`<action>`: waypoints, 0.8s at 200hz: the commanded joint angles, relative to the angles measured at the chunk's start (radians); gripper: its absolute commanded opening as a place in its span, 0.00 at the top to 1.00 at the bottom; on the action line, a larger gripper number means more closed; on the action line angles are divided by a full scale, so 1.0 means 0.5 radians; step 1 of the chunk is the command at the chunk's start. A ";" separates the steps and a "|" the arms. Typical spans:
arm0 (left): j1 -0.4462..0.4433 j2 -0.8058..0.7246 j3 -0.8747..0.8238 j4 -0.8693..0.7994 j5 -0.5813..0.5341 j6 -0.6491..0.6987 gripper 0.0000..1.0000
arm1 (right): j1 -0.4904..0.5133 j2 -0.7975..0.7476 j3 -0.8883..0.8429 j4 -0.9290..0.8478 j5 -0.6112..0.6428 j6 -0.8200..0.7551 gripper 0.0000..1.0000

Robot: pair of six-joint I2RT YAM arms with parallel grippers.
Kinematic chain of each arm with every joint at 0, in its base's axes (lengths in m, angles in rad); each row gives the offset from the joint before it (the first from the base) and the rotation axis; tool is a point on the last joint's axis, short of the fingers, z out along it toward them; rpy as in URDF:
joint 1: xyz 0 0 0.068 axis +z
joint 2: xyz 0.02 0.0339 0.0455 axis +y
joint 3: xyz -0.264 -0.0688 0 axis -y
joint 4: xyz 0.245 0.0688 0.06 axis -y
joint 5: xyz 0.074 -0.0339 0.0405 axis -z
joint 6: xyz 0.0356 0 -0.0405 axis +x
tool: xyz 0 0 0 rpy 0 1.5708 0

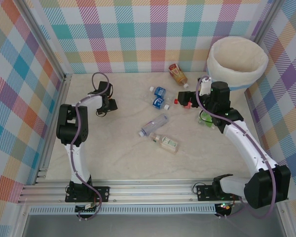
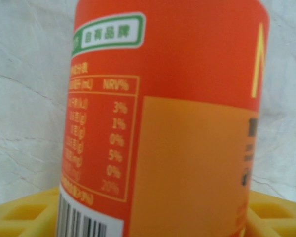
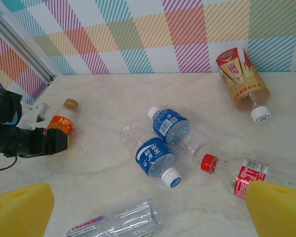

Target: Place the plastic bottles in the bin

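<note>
An orange-labelled bottle (image 2: 187, 123) lies between the yellow fingers (image 2: 19, 217) of my left gripper (image 2: 153, 217), which are closing on it. In the right wrist view that bottle (image 3: 64, 122) lies at the far left with the left gripper (image 3: 44, 142) around it. My right gripper (image 3: 148, 217) hangs open over two blue-labelled bottles (image 3: 153, 158), a red-capped bottle (image 3: 241, 173) and a clear purple-labelled bottle (image 3: 123, 222). A gold-brown bottle (image 1: 177, 74) lies near the back wall. The bin (image 1: 237, 61) stands at the back right, behind the right gripper (image 1: 193, 101).
A green-labelled bottle (image 1: 166, 142) lies mid-table beside the clear one (image 1: 154, 124). Another green bottle (image 1: 205, 120) lies under the right arm. Checked walls and a metal frame post (image 3: 19, 44) close in the table on three sides.
</note>
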 commanded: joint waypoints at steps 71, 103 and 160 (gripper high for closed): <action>-0.057 -0.538 -0.679 0.468 0.355 -0.062 0.47 | 0.019 -0.058 -0.093 0.032 -0.055 0.120 0.00; -0.147 -0.766 -0.951 0.678 0.433 -0.159 0.48 | 0.021 -0.041 -0.143 0.064 -0.089 0.224 0.00; -0.418 -1.201 -1.276 0.821 0.398 -0.313 0.48 | 0.030 -0.009 -0.167 0.130 -0.144 0.312 0.00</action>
